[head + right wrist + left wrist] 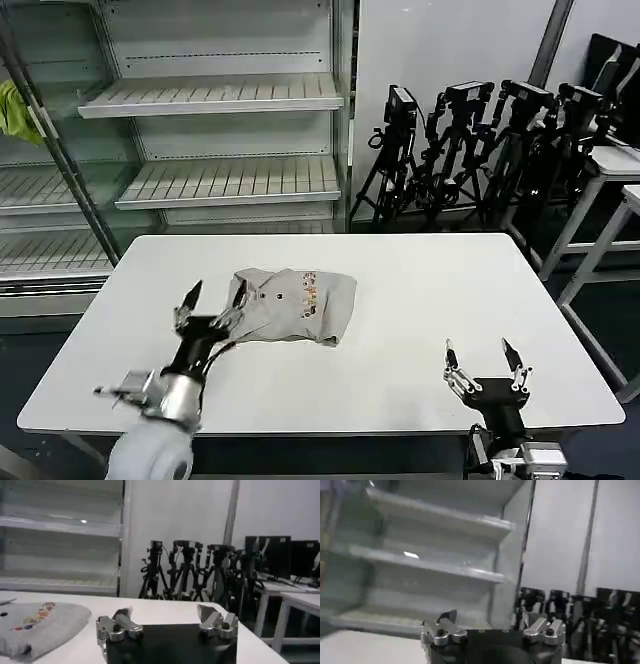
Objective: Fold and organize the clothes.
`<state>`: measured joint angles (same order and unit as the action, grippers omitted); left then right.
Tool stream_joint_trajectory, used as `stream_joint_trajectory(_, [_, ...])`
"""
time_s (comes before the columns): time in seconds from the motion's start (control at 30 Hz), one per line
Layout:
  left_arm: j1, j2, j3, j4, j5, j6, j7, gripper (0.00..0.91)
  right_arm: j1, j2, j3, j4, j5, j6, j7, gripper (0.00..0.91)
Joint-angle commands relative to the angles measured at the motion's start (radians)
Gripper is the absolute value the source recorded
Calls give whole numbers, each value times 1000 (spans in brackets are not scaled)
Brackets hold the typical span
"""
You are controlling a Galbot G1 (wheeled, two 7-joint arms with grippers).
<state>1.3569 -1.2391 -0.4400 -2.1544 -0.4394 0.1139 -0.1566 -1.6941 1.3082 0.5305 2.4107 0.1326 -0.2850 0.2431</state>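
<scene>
Left gripper (208, 305) sat with fingers spread wide, holding nothing, high up by the near-left corner of the shirt (292, 303); one fingertip overlapped the cloth edge in view but was well above it. Right gripper (488, 362) was also spread and empty, hovering well up near the front edge of the desk (450, 290), well apart from the shirt.

Shirt was a light grey one with a small colourful chest print, lying in a compact, roughly rectangular bundle at desk centre, a bit toward the robot's left. In the right wrist view the shirt (37, 622) lay flat off to the side of that gripper, print facing up.

My read: folding on this piece looked mostly done, and the left gripper was already clear of the shirt. Next move likely draws the left gripper back toward the robot.

Room: bare desk all around the shirt, widest on the right. Shelves (225, 140) stood behind the far edge, tripods (470, 150) at back right, all well off the work area.
</scene>
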Motion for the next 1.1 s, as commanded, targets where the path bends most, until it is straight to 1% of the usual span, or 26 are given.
stream_joint_trajectory(0.03, [350, -81, -116, -184, 287, -140, 34, 907, 20, 1, -83, -31, -107, 76, 0, 907])
stream_joint_trajectory(0.2, [365, -92, -105, -202, 310, -138, 35, 907, 30, 0, -95, -45, -119, 82, 0, 907])
stream_joint_trajectory(0.53, [380, -114, -80, -223, 344, -135, 40, 907, 43, -9, -100, -50, -106, 82, 2, 907])
stream_joint_trajectory(0.8, [399, -116, -86, -243, 355, -134, 41, 907, 52, -11, -104, -56, -100, 80, 5, 907])
stream_joint_trajectory(0.87, [404, -116, -89, -247, 355, -134, 42, 907, 54, -13, -105, -57, -92, 90, 6, 907])
stream_joint_trajectory(1.03, [416, -115, -92, -255, 357, -134, 43, 907, 50, -17, -108, -36, -99, 58, 11, 907])
stream_joint_trajectory(1.1, [420, -115, -93, -259, 357, -133, 43, 907, 53, -18, -107, -37, -102, 59, 14, 907])
